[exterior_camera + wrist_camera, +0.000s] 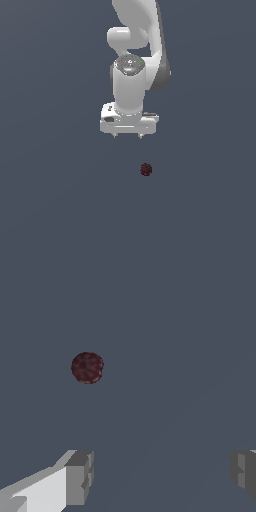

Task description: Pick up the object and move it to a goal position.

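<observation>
Below | tiny dark red bumpy ball (pixel 146 169) | apart from white two-fingered gripper (pixel 127 135), off-centre | fingers (pixel 79 477) spread, empty

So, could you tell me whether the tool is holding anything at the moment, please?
Nothing is held. The tool is open and empty, and the dark red ball lies apart from it on the surface.

Dark red ball (pixel 146 169) and white arm (pixel 131 90) on a plain slate-blue ground.
The ball (pixel 87 367) is maroon, mottled with darker and paler specks. The gripper (pixel 127 135) body is white with grey shading; its fingertips (pixel 80 477) are mid-grey. A grey disc on the arm carries small red and green marks.
</observation>
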### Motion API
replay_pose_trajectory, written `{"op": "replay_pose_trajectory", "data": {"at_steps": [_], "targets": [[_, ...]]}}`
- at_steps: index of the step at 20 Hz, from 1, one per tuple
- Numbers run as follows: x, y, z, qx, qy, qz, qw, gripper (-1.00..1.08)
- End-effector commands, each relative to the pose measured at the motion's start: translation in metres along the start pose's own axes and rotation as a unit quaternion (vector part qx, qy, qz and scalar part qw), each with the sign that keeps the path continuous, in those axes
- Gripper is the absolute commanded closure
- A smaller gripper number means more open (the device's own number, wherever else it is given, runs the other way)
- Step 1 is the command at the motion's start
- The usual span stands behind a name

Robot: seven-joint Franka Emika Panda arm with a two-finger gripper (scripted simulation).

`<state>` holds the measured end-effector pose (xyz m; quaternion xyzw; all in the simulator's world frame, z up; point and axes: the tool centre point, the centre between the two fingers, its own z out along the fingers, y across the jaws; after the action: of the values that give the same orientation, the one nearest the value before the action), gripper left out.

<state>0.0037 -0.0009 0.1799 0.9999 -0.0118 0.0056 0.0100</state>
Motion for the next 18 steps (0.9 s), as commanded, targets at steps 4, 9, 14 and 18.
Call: {"op": "replay_pose_trajectory", "data": {"at_steps": [4, 9, 14, 18], "targets": [[-0.002, -0.007, 0.002, 0.003, -0.004, -0.002, 1.0, -0.92], [-0.009, -0.032, 0.009, 0.014, -0.017, -0.009, 0.9997, -0.92], [-0.008, -0.032, 0.009, 0.014, -0.017, -0.008, 0.9997, -0.92], [-0.003, -0.035, 0.013, 0.014, -0.017, -0.004, 0.9998, -0.92]]}}
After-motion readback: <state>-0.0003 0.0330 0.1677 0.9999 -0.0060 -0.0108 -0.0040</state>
